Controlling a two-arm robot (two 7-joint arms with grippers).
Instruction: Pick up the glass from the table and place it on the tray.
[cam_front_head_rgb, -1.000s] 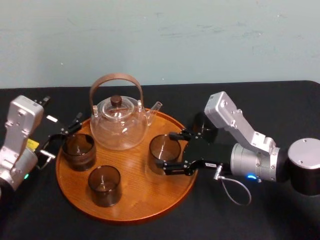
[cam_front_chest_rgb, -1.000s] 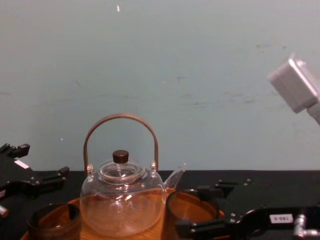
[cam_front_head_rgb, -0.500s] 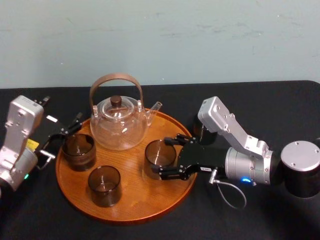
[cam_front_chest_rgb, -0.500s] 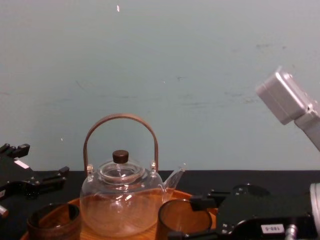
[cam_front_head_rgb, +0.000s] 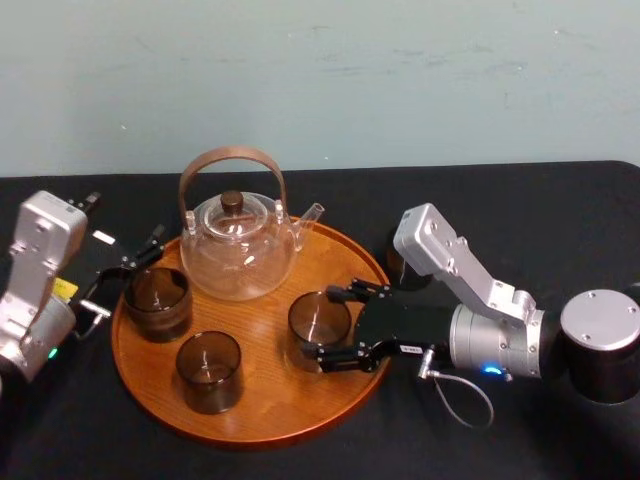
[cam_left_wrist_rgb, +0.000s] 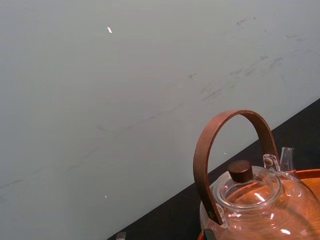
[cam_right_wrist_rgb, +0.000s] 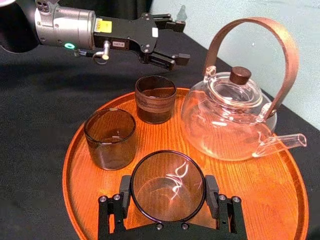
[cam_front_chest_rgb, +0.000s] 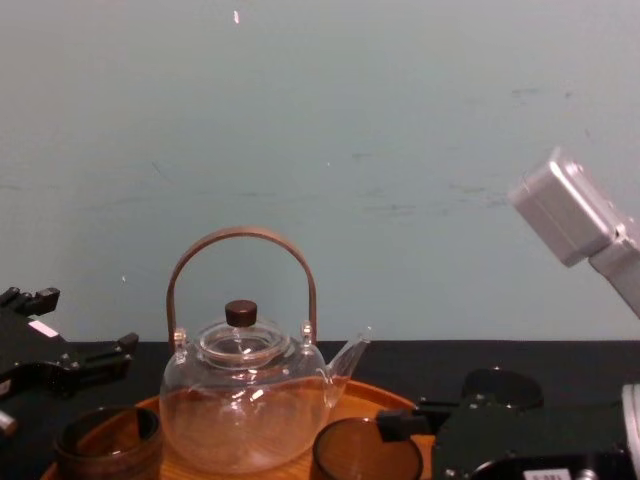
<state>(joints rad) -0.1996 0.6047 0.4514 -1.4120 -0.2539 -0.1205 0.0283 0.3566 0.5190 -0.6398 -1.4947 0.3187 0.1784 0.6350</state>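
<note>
My right claw (cam_front_head_rgb: 326, 329) is clamped on the glass (cam_front_head_rgb: 318, 318), frame centre in the head view, over the right-centre of the tray (cam_front_head_rgb: 262, 425). Can't tell if its base touches the wood. Risk: letting go too high drops or tips it. Drifting left knocks the teapot (cam_front_head_rgb: 238, 252) or the lower-left glass (cam_front_head_rgb: 208, 371). Left claw (cam_right_wrist_rgb: 183, 41) is spread wide, idle by the tray's left rim.
</note>
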